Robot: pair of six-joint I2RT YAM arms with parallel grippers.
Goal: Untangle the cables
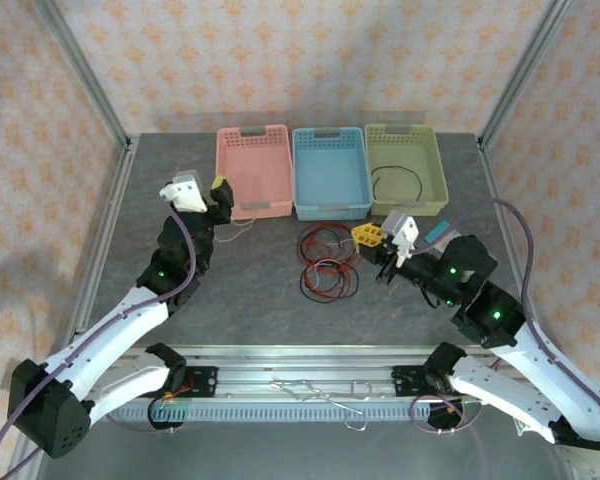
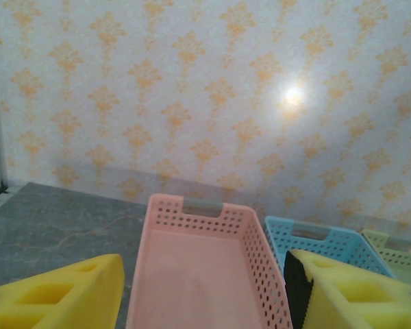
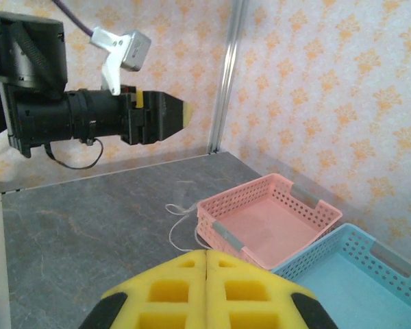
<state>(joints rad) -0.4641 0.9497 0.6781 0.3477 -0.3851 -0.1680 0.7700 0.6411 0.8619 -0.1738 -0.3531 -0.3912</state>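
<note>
A tangle of red and black cables [image 1: 326, 263] lies on the grey table in front of the blue basket. One white cable [image 1: 242, 230] [image 3: 170, 233] lies loose on the table at the pink basket's near left corner. Inside the green basket [image 1: 435, 170] curls a black cable [image 1: 373, 182]. My left gripper [image 1: 220, 188] [image 2: 205, 301] hovers at the pink basket's left front corner, open, with nothing between its yellow fingers [image 2: 55, 295]. My right gripper [image 1: 367, 236] [image 3: 205, 288] is just right of the tangle, its yellow pads pressed together with nothing seen between them.
Three baskets stand in a row at the back: pink [image 1: 254, 170] [image 2: 198, 274] [image 3: 267, 223] with a bare floor, blue [image 1: 330, 172] [image 3: 359, 274], and green. The left arm [image 3: 89, 113] crosses the right wrist view. Metal frame posts and patterned walls close in the table.
</note>
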